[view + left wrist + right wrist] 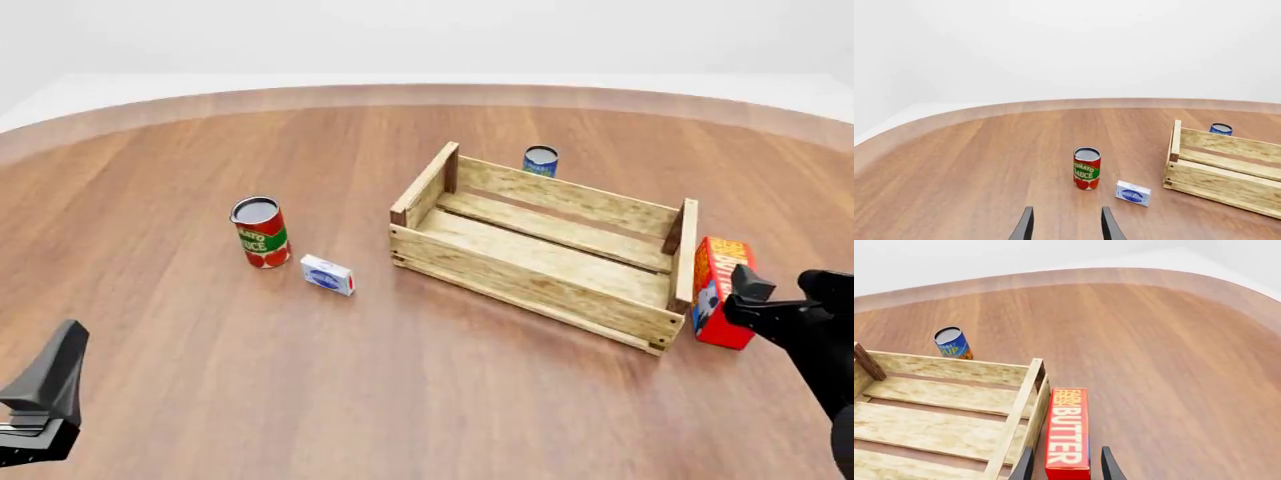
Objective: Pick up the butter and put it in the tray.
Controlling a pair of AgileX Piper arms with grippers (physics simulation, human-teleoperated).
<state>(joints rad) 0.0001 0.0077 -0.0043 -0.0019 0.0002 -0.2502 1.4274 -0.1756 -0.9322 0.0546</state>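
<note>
1. One butter carton lies flat on the tabletop, just right of the tray (outside it).
2. Right end effector spread, straddling the butter.
3. Left end effector released.

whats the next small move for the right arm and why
Probably ease the right tool a little further down over the butter and then close. In the right wrist view its open fingers straddle the carton's near end without clearly gripping it, and the butter lies on the table just outside the tray's right end wall, so it needs a firm grasp before lifting.
</note>
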